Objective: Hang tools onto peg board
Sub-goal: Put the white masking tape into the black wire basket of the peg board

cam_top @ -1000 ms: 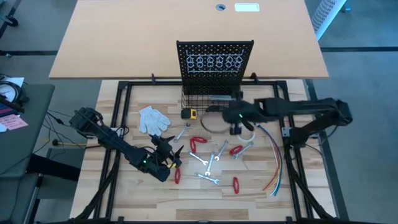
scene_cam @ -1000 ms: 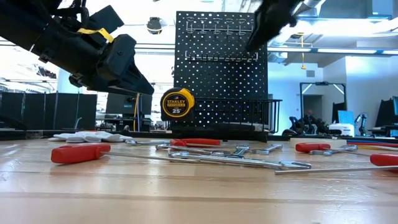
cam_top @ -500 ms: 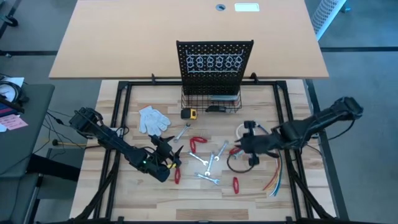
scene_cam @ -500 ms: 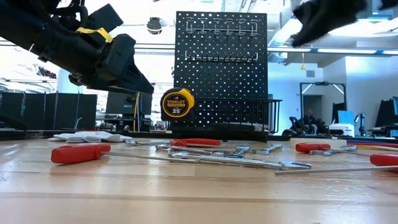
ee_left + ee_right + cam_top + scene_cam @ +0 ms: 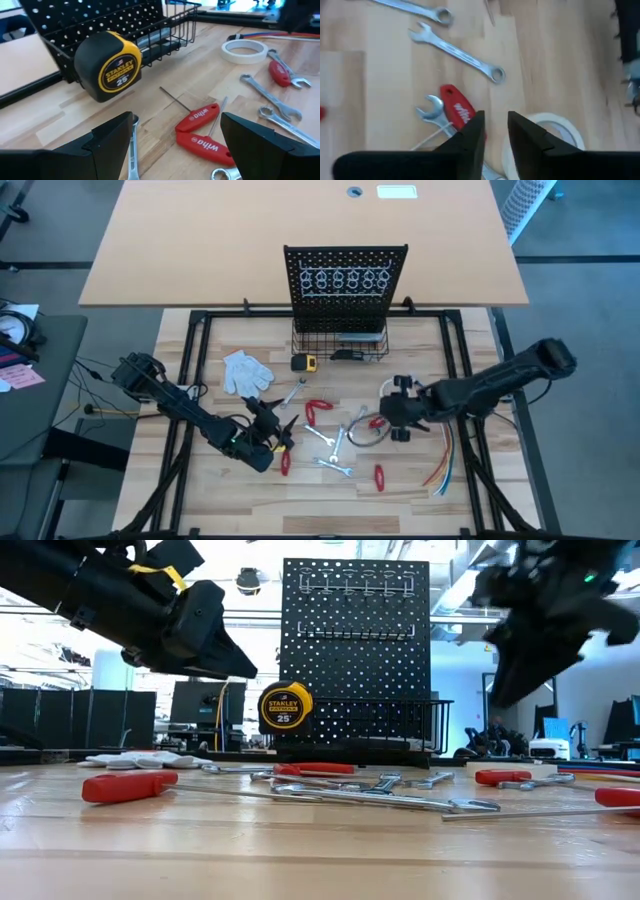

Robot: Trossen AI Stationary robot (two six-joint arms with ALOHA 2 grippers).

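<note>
Pale butcher-block planks [image 5: 210, 350] form the work surface, with a larger tan tabletop [image 5: 200, 240] behind it. Standing at the far middle edge, toward twelve o'clock in the high view, is the peg board [image 5: 346, 275], an upright black perforated panel with a row of pale ring hooks [image 5: 346, 279] and a black wire basket [image 5: 340, 343] at its foot. None of the hooks carries a tool. The tools lie scattered on the planks in front of the board, toward six o'clock from it: a pair of red-handled tools [image 5: 204, 134] side by side, slim silver wrenches [image 5: 335, 442] lying close together near the middle, and more red handles [image 5: 379, 476] nearer the front edge. Just at nine o'clock from the basket sits a yellow Stanley tape measure [image 5: 308, 362], and farther toward nine o'clock a white glove [image 5: 246, 370]. A roll of pale tape [image 5: 245, 50] lies toward three o'clock of the wrench cluster, with a bundle of coloured wires [image 5: 443, 455] beyond it. The right gripper [image 5: 397, 418] hangs low over a red-handled tool [image 5: 456, 111] and the tape roll, its fingers [image 5: 470, 135] narrowly parted with a thin gap between them and nothing held. The left gripper [image 5: 275, 430] waits at about nine o'clock from the cluster, fingers [image 5: 117, 132] spread wide and empty.
</note>
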